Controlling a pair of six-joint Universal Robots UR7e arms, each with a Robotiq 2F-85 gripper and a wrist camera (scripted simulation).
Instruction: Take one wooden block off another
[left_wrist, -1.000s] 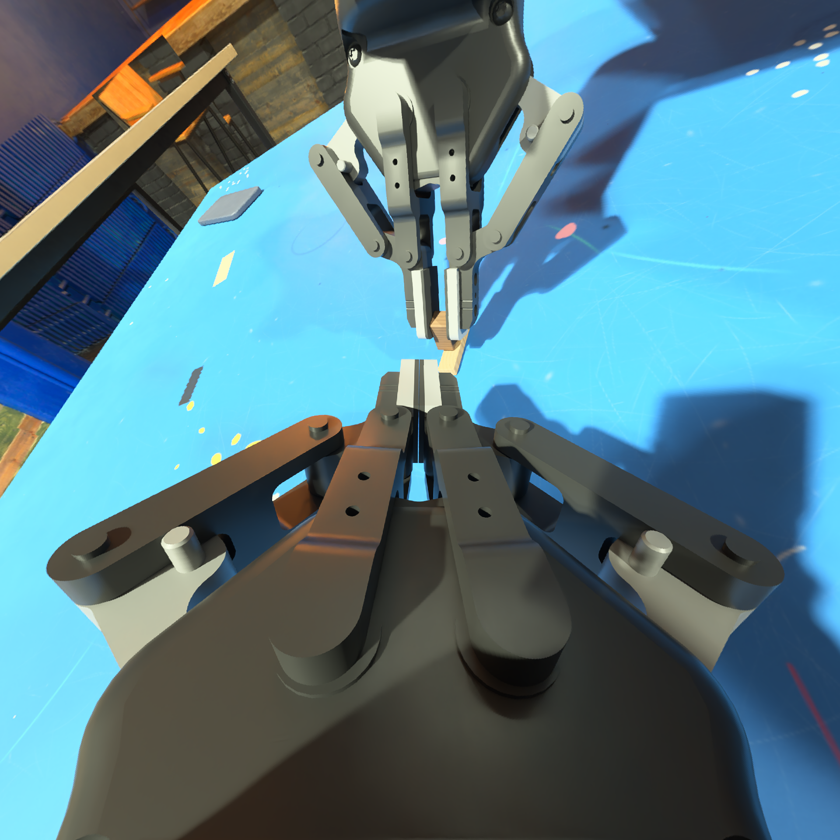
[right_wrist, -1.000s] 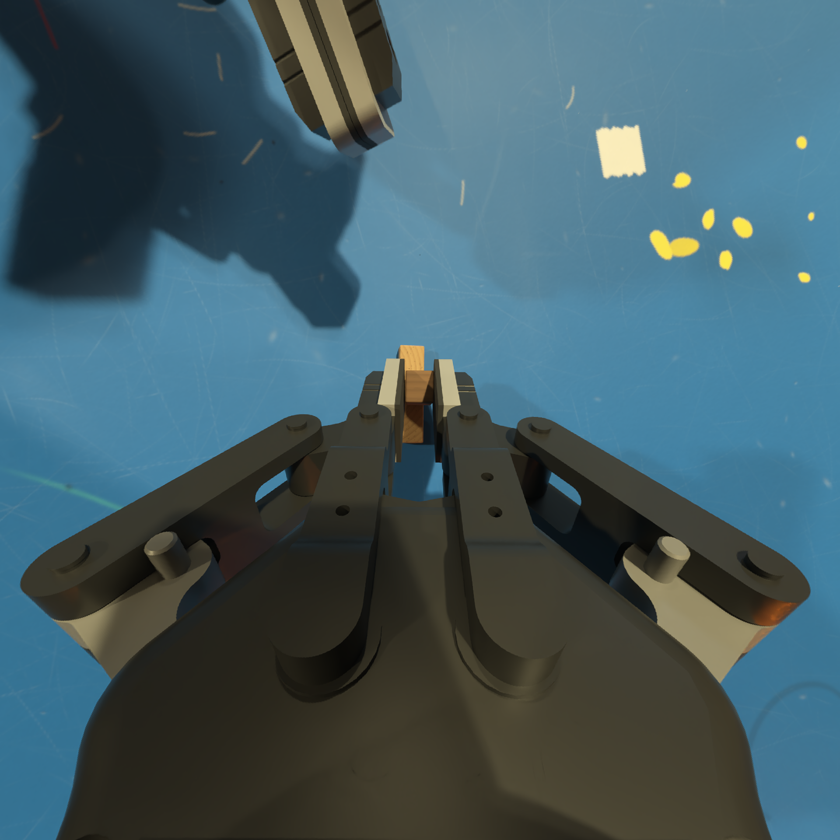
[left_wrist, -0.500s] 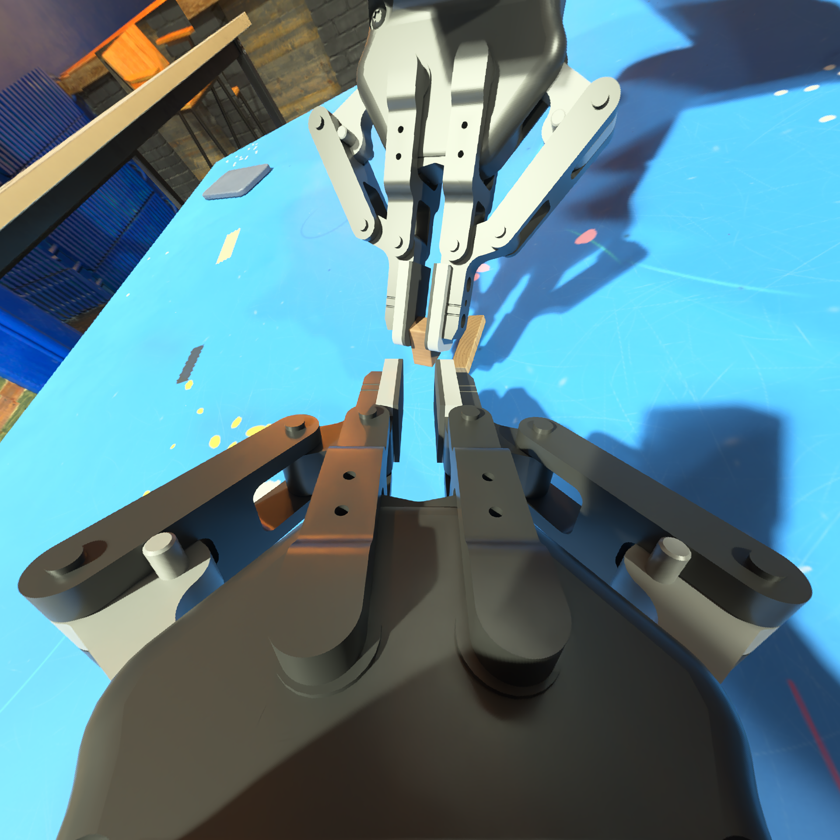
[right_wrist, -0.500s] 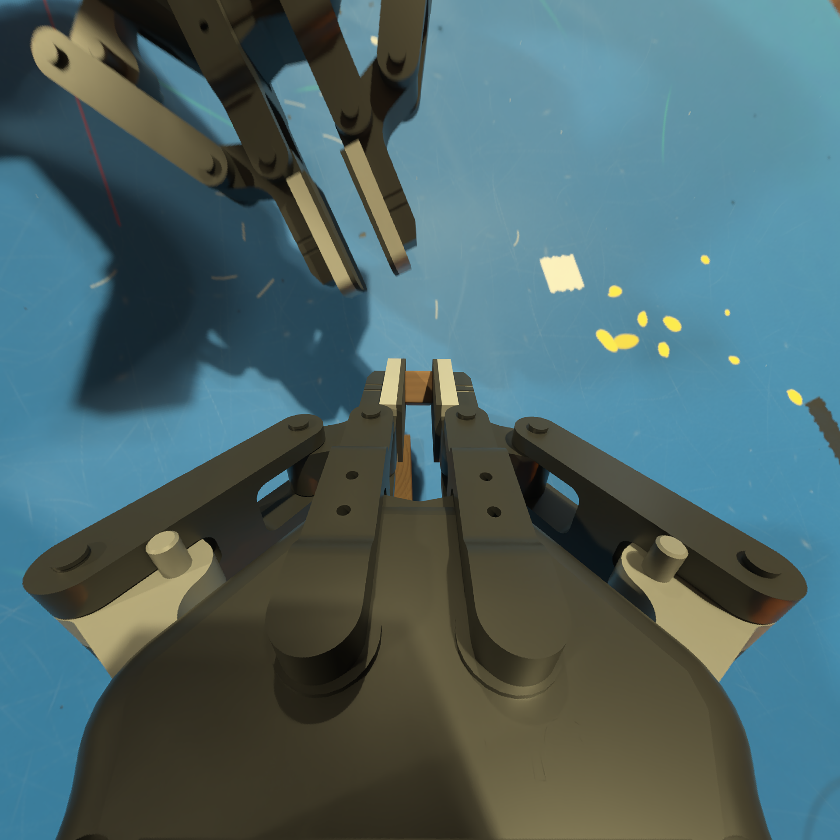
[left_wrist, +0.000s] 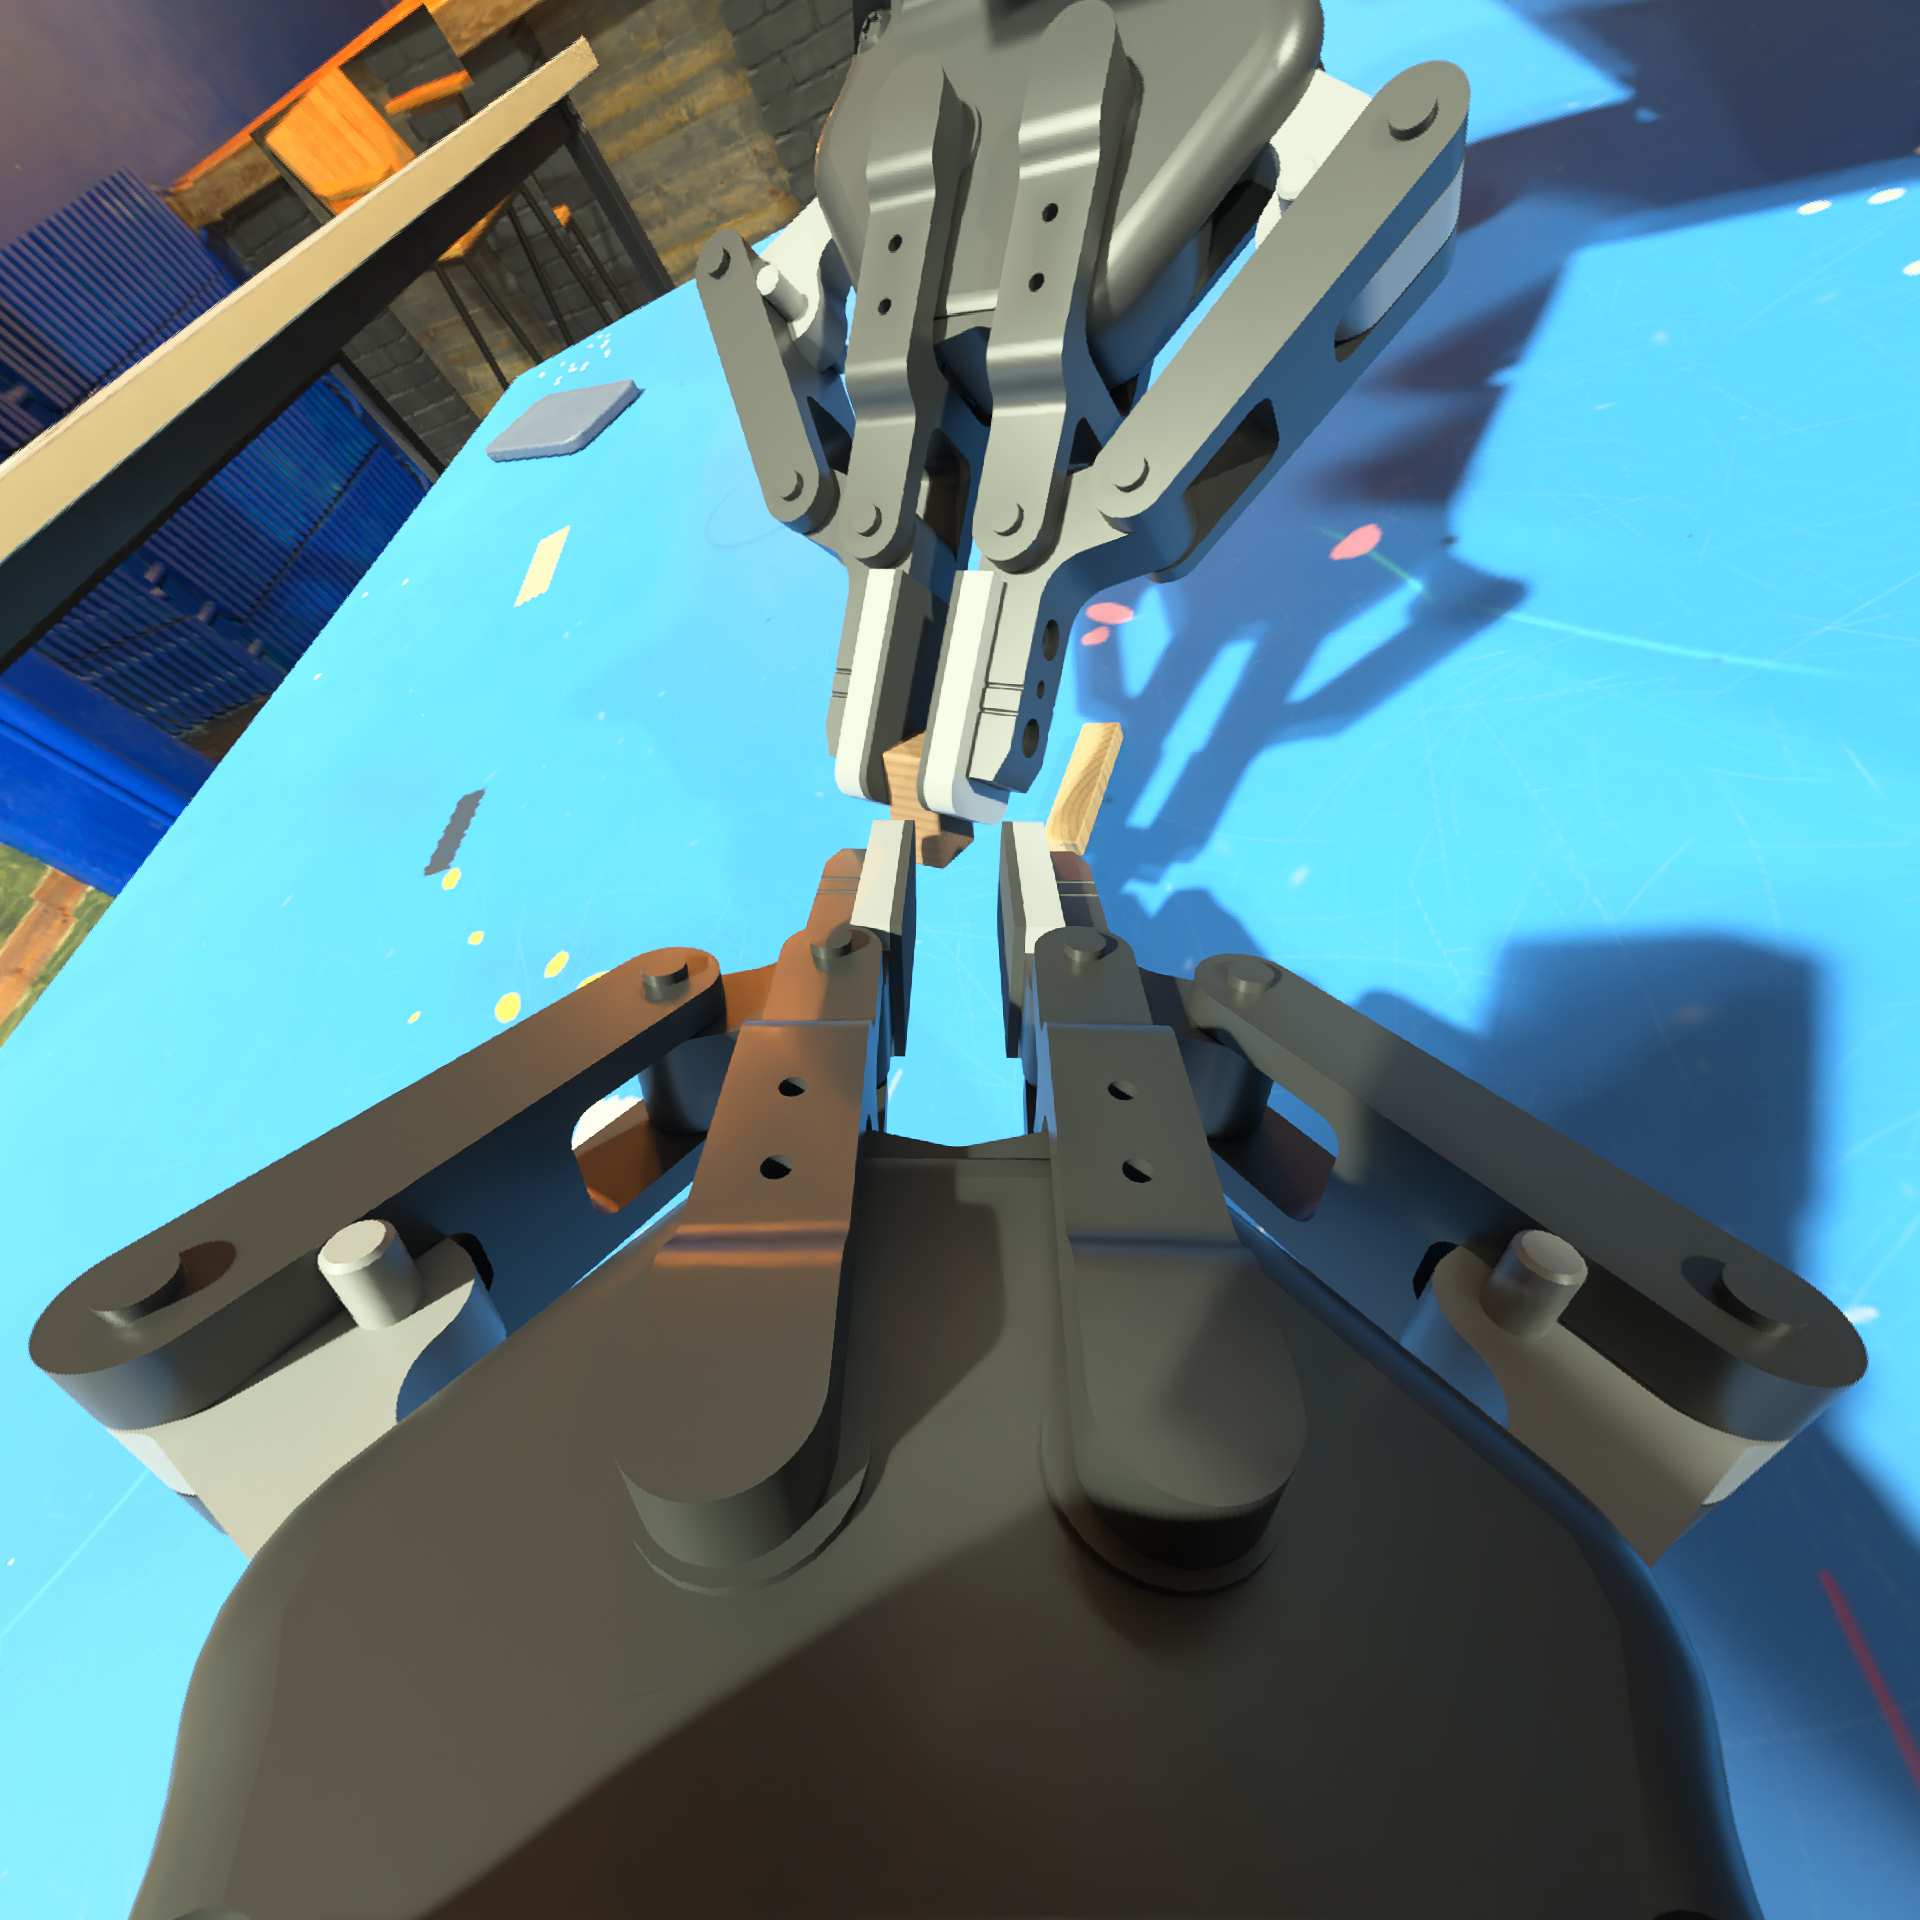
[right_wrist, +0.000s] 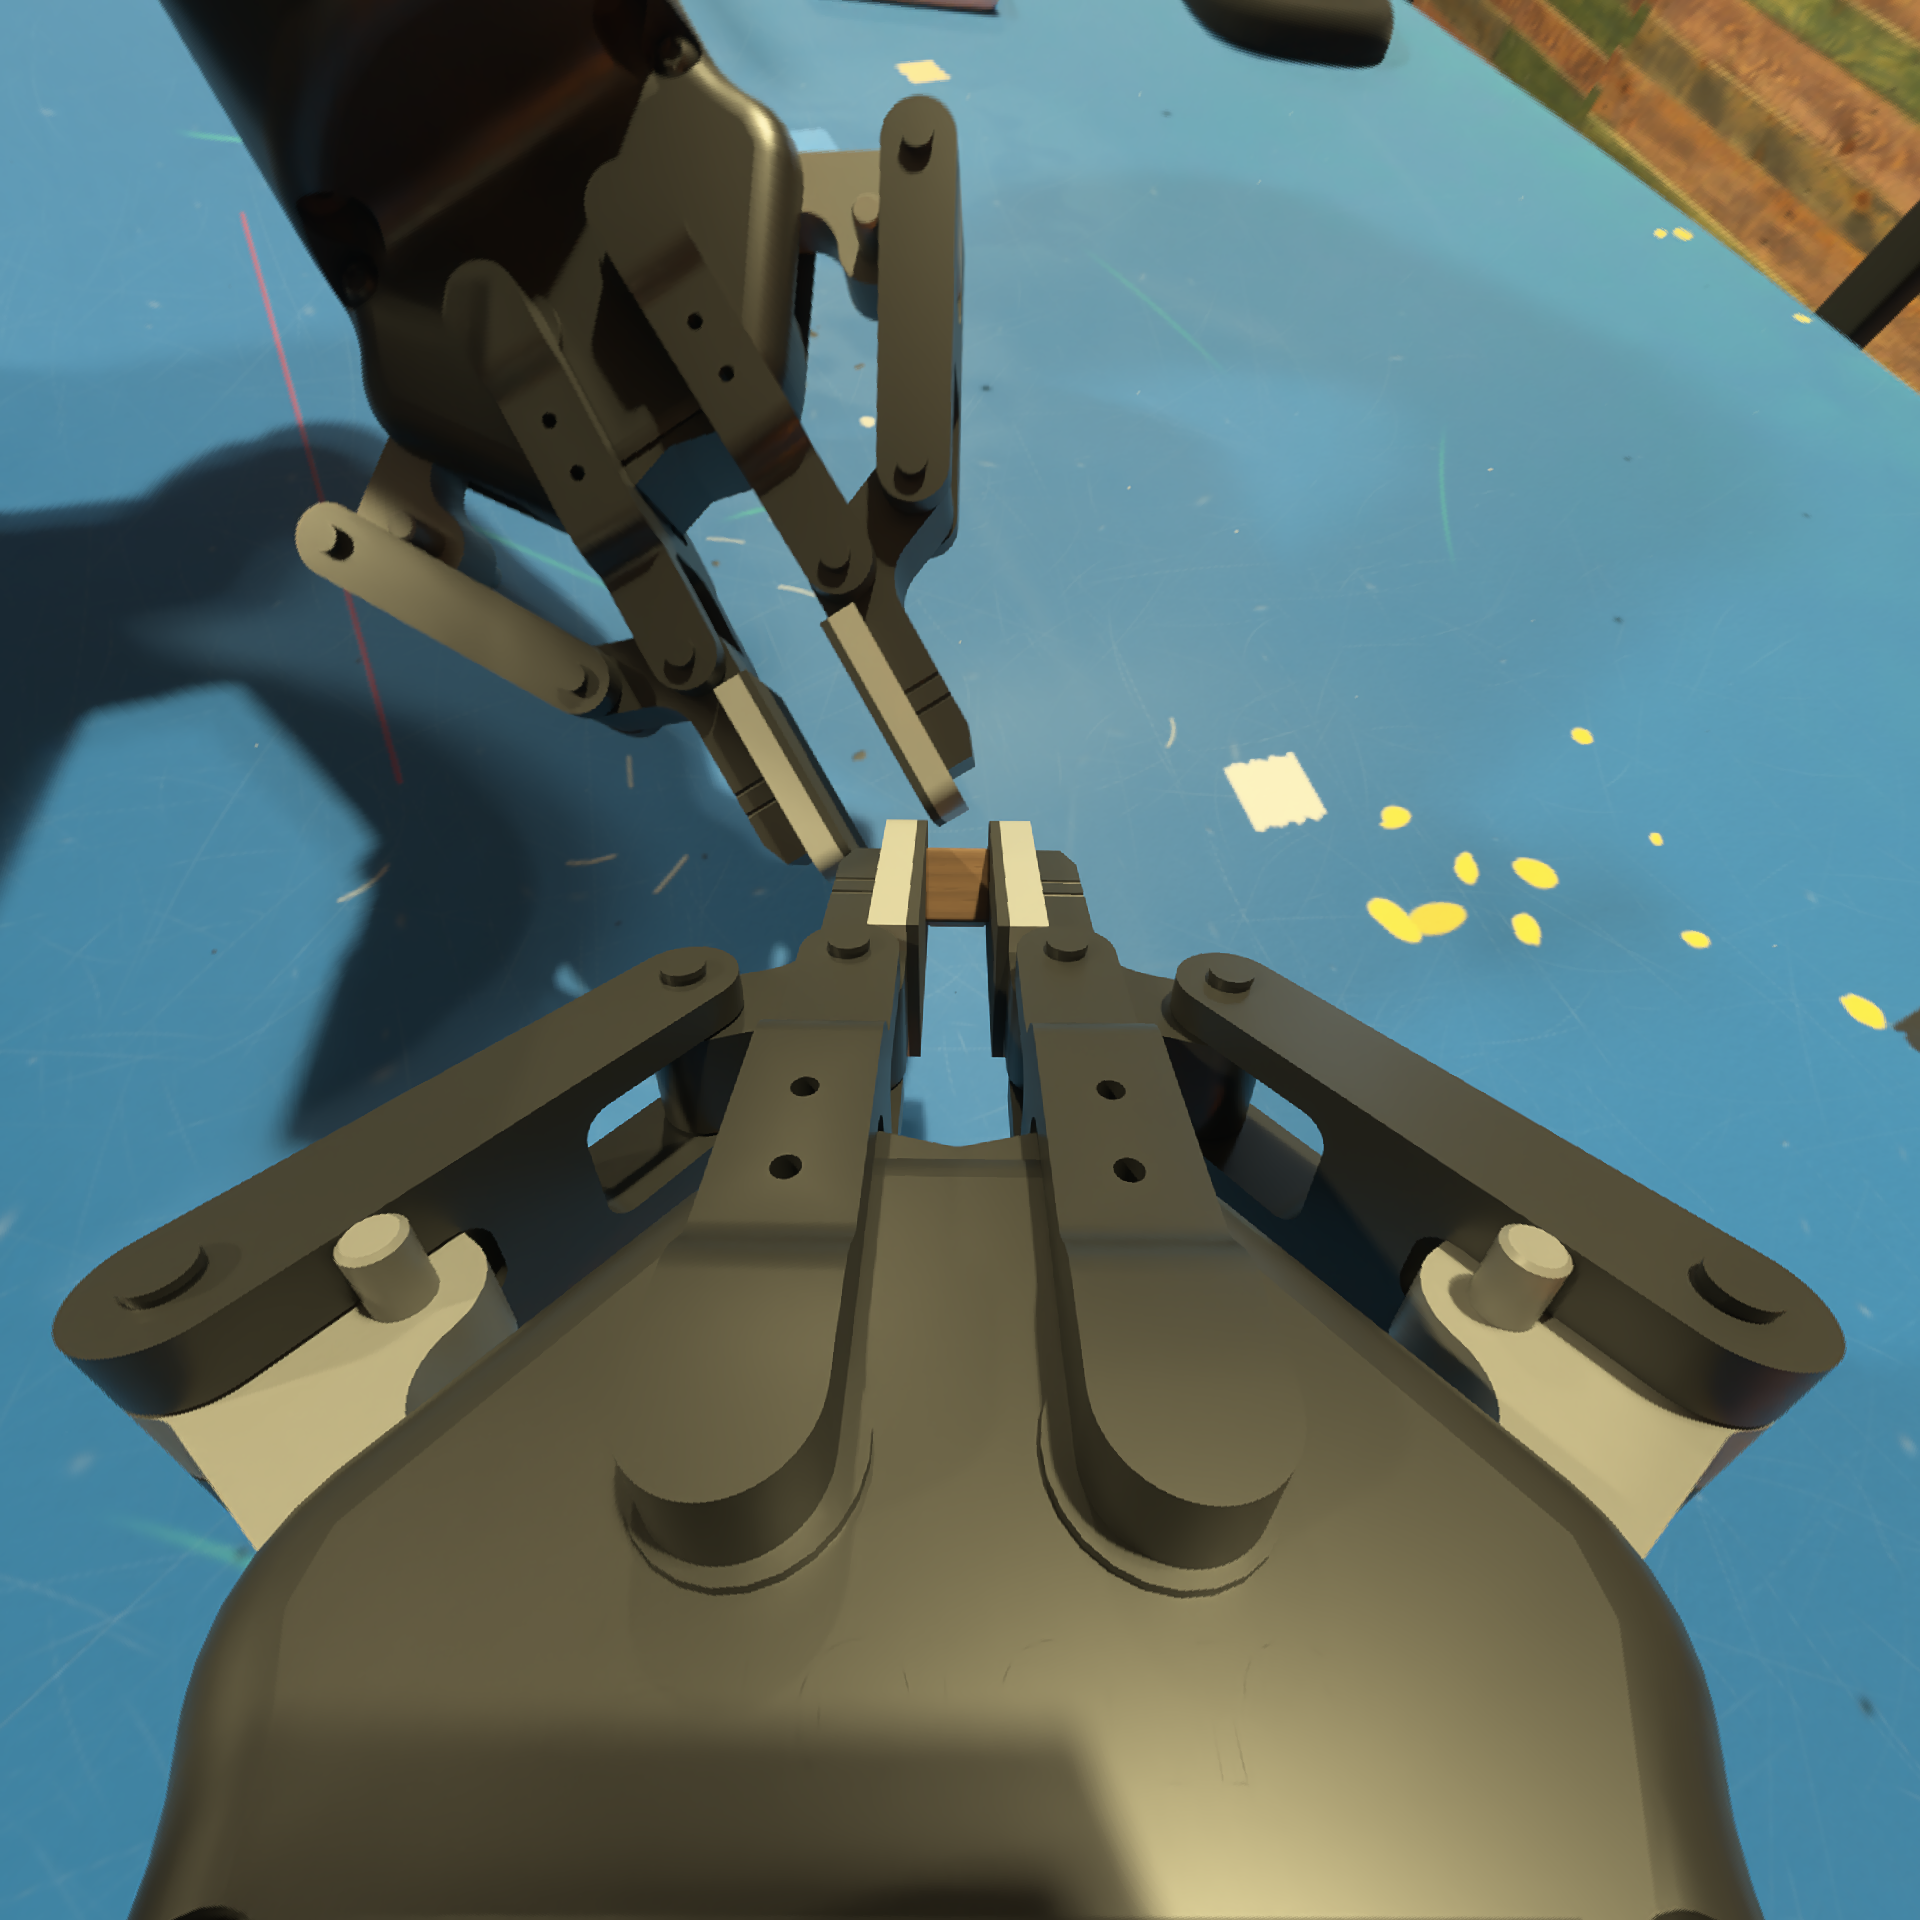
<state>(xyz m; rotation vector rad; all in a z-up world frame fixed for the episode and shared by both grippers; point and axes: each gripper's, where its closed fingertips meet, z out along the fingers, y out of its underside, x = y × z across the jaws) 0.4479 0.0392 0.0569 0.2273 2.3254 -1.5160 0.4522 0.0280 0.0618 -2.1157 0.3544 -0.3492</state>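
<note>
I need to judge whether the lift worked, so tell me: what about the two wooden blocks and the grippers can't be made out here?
- Right wrist view: the second block is absent, likely hidden behind the right gripper; only one face of the held block shows between the pads.
- Left wrist view: the pale second block is partly covered by the left gripper's finger; whether it rests on the blue table is unclear.
- Left gripper: open, nothing between its fingers.

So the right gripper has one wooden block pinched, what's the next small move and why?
Probably carry the held block sideways and set it on bare blue table. The right gripper is shut on it, the pale block lies apart, and the left gripper is open and empty.
</note>
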